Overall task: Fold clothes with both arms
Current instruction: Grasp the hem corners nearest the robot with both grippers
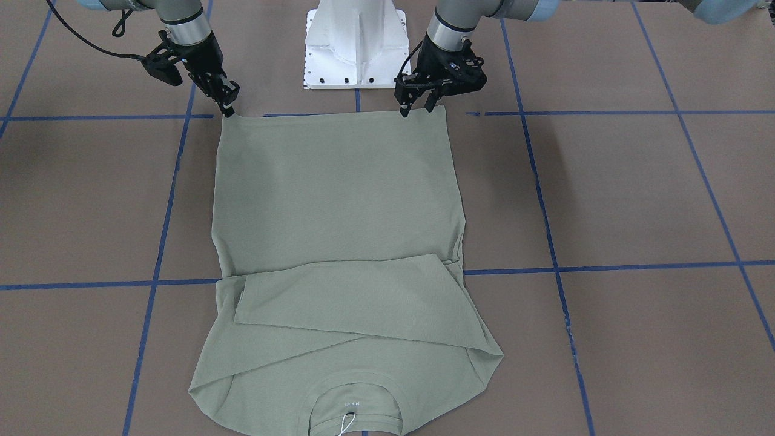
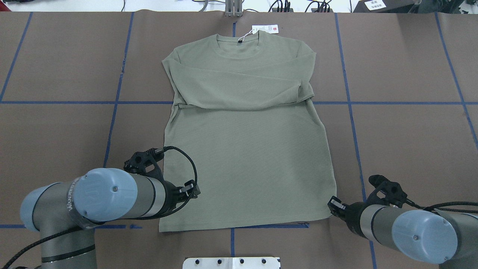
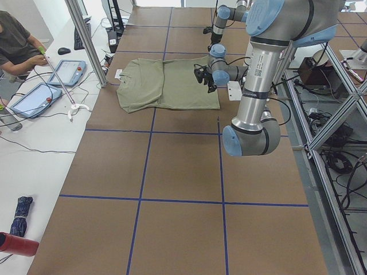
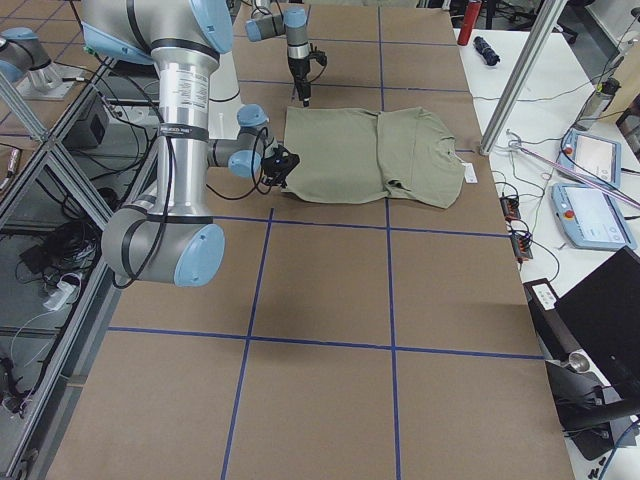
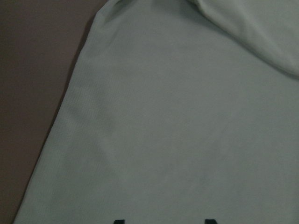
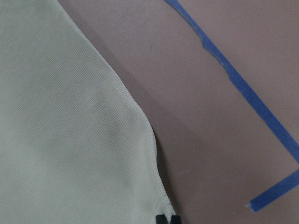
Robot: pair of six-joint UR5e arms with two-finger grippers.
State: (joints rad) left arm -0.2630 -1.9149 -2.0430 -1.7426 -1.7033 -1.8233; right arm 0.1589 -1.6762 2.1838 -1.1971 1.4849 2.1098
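Left claw (image 1: pixel 417 111) over shirt (image 1: pixel 336 194) hem

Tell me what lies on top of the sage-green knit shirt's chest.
Both long sleeves of the sage-green knit shirt lie folded across it, one overlapping the other. The chest fabric beneath is covered and cannot be seen.

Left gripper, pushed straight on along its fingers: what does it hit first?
The sage-green knit shirt, near its hem. The left gripper points down, jaws open, over the fabric; its wrist view shows cloth ahead. Remaining gap is unclear.
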